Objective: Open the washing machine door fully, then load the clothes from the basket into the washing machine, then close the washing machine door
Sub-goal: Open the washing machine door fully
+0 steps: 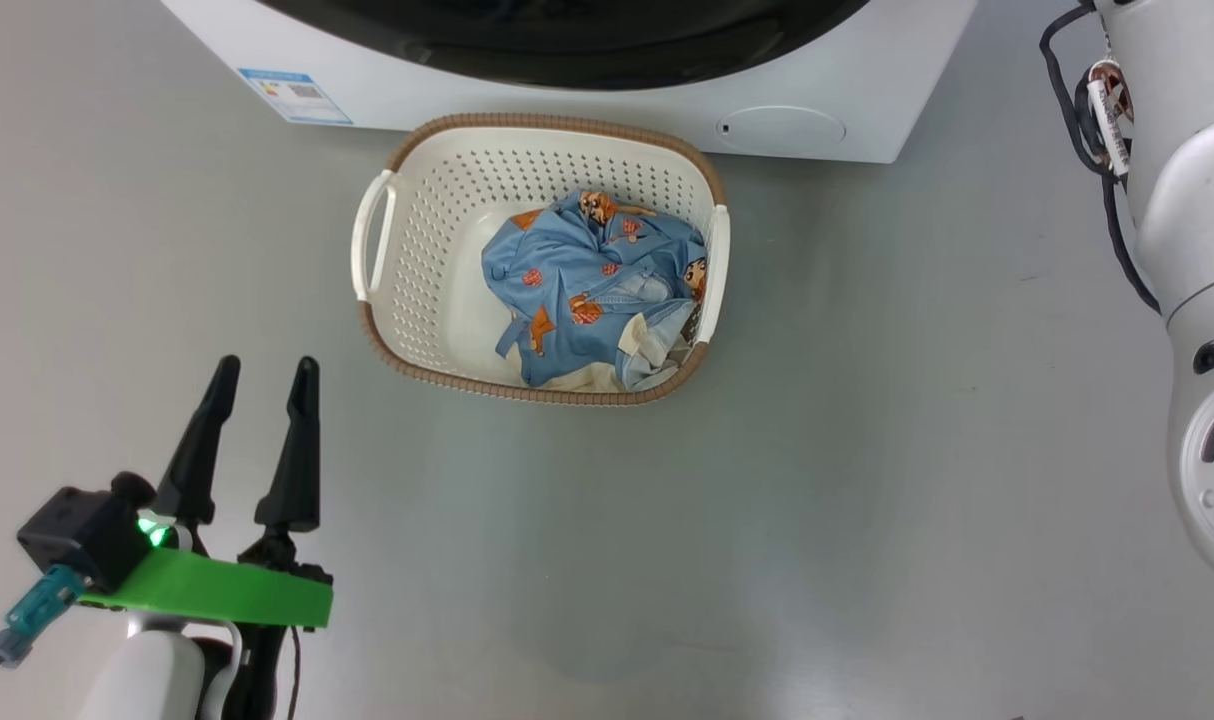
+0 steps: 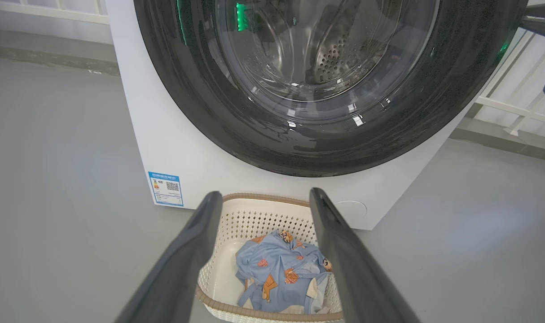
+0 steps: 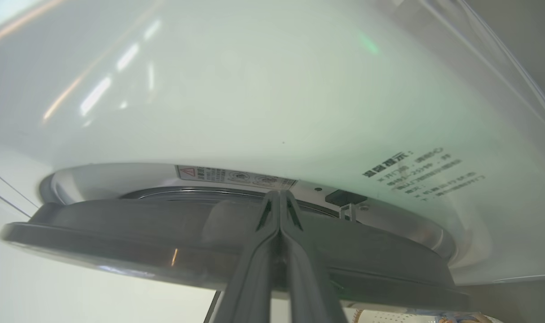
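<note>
The washing machine door [image 3: 120, 233] lies straight ahead of the right gripper [image 3: 279, 199]. In the right wrist view its grey rim runs as a long band across the lower frame, crosswise to the fingers. The jaws are pressed together on nothing, tips at the rim's far edge, where a steel ring and the dark latch slot [image 3: 344, 197] of the washing machine [image 1: 867, 90] show past it. The door looks ajar rather than latched, though this close, skewed view leaves that unsure, and I cannot tell whether the tips touch the rim. The right arm is plainly the nearer one for swinging the door out: in the head view its pale forearm [image 1: 1187, 250] rises along the right edge. The left gripper [image 1: 267, 368] hangs at lower left, jaws wide and empty, pointing up-frame, well apart from the basket [image 1: 557, 122] at centre. The basket sits just before the machine, with the clothes [image 1: 587, 290] bunched in its right half.
</note>
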Controlling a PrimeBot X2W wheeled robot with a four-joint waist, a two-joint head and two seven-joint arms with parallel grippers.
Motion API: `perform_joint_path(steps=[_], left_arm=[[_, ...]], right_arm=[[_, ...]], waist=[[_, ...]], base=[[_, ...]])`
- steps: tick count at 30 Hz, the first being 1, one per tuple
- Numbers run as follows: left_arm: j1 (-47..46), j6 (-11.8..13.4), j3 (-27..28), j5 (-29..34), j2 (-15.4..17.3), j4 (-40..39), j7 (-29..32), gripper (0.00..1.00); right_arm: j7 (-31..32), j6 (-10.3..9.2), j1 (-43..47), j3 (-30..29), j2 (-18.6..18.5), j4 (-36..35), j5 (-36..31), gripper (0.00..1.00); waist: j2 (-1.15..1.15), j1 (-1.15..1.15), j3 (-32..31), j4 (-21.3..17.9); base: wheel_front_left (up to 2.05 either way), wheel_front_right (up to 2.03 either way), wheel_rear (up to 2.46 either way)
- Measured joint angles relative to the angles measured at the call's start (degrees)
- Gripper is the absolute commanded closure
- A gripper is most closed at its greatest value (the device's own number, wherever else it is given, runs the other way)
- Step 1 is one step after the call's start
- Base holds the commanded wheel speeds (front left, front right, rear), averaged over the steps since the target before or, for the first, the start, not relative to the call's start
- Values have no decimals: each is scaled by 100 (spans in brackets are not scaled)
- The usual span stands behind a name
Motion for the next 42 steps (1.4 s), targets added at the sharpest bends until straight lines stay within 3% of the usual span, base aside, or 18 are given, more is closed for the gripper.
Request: perform_joint_path(steps=[13, 21, 30, 42], left_arm=[[-111, 1, -33, -58, 1, -40, 0, 0], [-119, 0, -45, -98, -1, -43, 0, 0], [-205, 1, -35, -98, -8, -40, 0, 0], [-228, 1, 52, -97, -12, -35, 0, 0]], right_arm=[[-283, 0, -251, -204, -45, 294, -288, 100], [-108, 0, -304, -208, -62, 319, -327, 100], [550, -1, -305, -120, -166, 308, -198, 100], [1746, -52, -91, 612, -248, -232, 527, 100]], waist=[[0, 0, 178, 74], [0, 0, 263, 104], [0, 0, 206, 131], [0, 0, 100, 119]], base=[[0, 0, 0], [0, 0, 0], [0, 0, 0], [0, 0, 0]])
